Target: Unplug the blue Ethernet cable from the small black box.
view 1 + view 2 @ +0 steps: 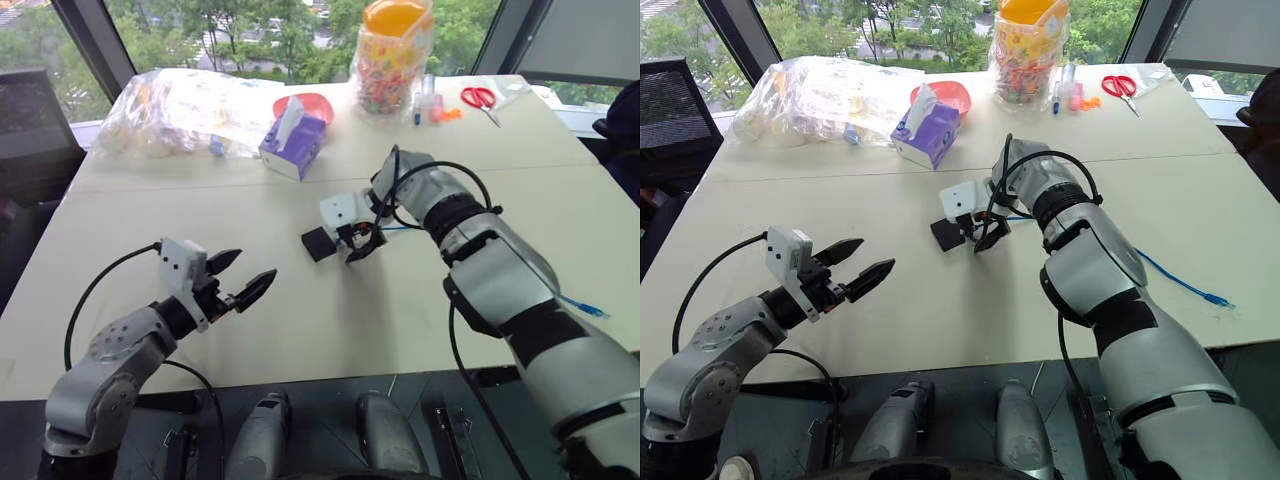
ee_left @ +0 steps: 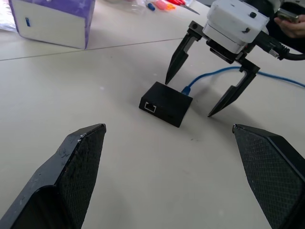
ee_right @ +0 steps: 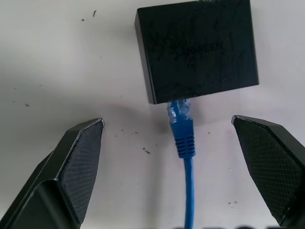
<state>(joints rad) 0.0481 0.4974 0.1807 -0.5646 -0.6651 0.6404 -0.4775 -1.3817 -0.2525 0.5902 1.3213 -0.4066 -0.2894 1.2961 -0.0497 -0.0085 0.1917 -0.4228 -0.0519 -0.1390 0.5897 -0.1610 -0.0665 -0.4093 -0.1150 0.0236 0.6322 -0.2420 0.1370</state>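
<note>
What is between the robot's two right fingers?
In the right wrist view, the blue Ethernet cable lies between the open right gripper fingers, its plug still in the small black box.

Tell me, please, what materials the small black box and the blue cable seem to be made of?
The small black box: probably matte plastic, with a dull surface and faint printed lettering. The blue Ethernet cable: a smooth rubbery or vinyl jacket, apparently, with a ribbed blue boot and a clear plastic plug at the box.
</note>
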